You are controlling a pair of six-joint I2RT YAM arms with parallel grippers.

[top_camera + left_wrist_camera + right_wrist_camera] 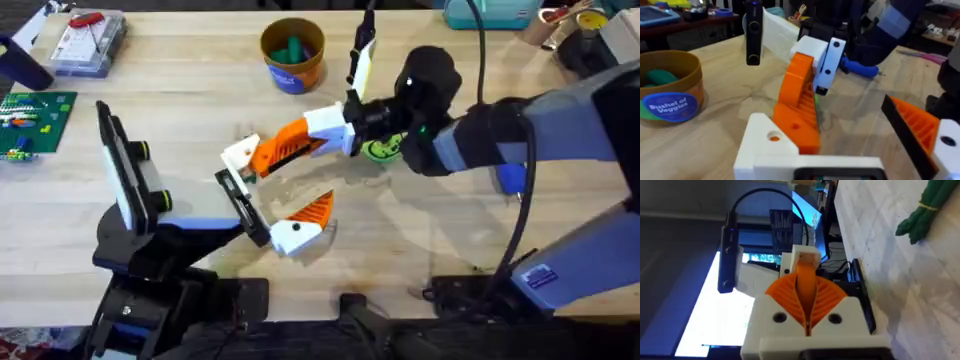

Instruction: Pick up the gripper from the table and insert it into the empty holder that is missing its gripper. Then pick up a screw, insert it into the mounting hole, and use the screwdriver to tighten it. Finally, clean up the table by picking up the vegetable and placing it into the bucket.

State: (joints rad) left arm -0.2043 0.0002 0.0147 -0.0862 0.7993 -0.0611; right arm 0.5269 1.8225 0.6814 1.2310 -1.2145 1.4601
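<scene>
Holder: black bar at the end of the left arm, nearest the bases, held slantwise above the table. Whether the left arm's own grip is set open or closed cannot be told.
Gripper: off the table, just beyond the holder's far end. Its white base seems to touch the bar or hang barely clear of it; which one cannot be told.
Long axis: runs in line with the right arm's reach, with the white base leading toward the holder and the orange wedge trailing.
Right gripper: reached across the middle, its ribbed pads pressed together on the orange wedge.
Coming move: judged a short push of the base onto the bar's free end. The right arm does this, since it carries the part.
Vegetable: on the table, mostly hidden under the holder and the gripper.
Bucket: farthest, upright, with green pieces inside.
</scene>
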